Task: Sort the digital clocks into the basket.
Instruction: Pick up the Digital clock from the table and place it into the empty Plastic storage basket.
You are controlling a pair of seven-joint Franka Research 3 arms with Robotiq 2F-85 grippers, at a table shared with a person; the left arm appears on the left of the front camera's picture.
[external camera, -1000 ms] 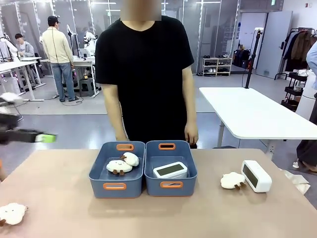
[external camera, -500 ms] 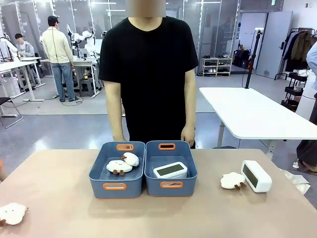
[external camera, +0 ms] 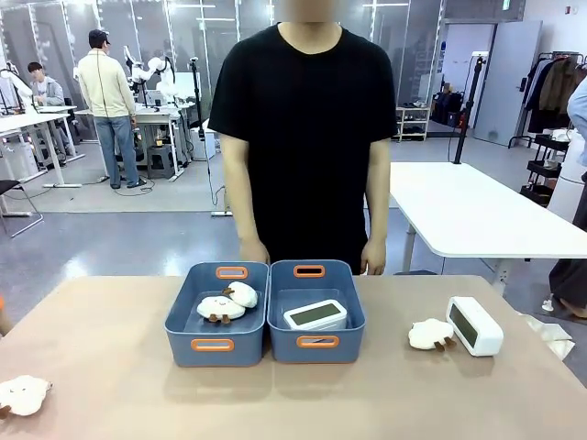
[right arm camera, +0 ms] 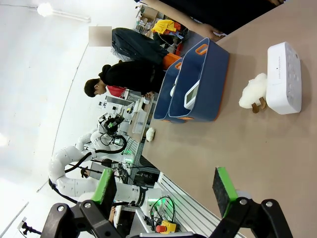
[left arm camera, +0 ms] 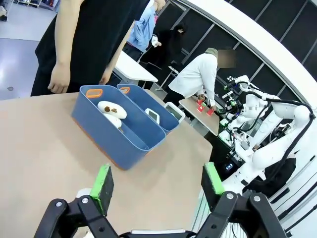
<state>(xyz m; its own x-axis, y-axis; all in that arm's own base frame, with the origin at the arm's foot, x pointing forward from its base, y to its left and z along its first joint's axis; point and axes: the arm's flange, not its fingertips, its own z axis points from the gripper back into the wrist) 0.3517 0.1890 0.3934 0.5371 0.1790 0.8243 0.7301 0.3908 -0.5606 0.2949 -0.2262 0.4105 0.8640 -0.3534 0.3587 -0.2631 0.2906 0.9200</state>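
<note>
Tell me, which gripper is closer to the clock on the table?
Right. The right gripper has the clock close ahead; the left gripper is farther off, with both tubs in between.

The front camera faces straight across the table [external camera: 110, 385] at the person [external camera: 312, 137] by its far edge, near the tubs [external camera: 238, 348]; the wrist cameras look in from either end, farther off, sharing those tubs.

We see two plush sheep [external camera: 222, 308] lying in the left blue tub [external camera: 213, 346] near the tabletop's [external camera: 119, 367] far edge. A third plush sheep [external camera: 429, 334] lies toward the right edge, a fourth sheep [external camera: 22, 395] at the near left corner. A person [external camera: 307, 137] in black stands beyond the far edge.
</note>
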